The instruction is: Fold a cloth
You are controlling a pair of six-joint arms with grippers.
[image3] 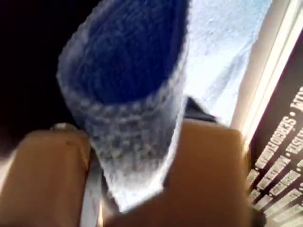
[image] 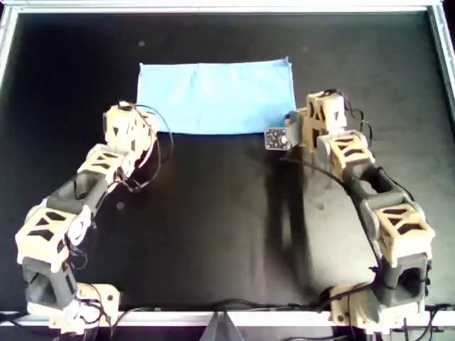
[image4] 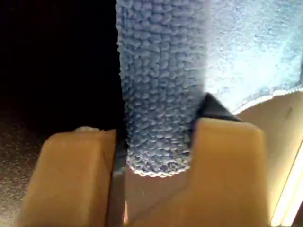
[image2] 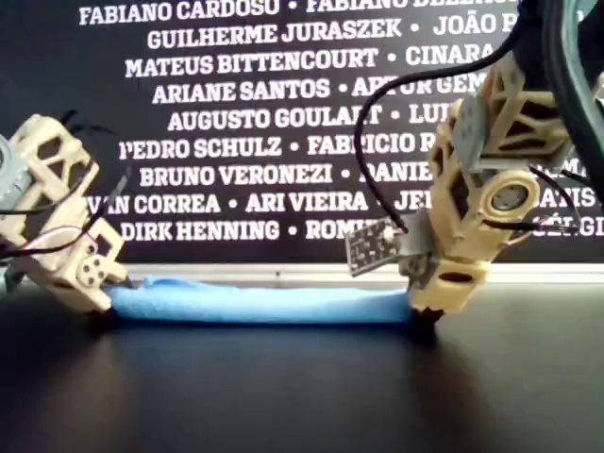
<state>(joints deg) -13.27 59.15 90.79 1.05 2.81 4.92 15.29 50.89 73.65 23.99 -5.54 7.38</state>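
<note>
The light blue cloth lies flat at the back middle of the black table as a wide rectangle. In the exterior view it is a low blue strip between two tan grippers. One arm's gripper is at its front corner on the overhead view's left, the other arm's gripper at its front corner on the right. I cannot tell which arm is which. My first gripper is shut on a rolled fold of the cloth. My second gripper is shut on a fold of the cloth.
A metal rail frames the black table. A dark banner with white names stands behind the back rail. A small circuit board hangs beside the gripper on the overhead view's right.
</note>
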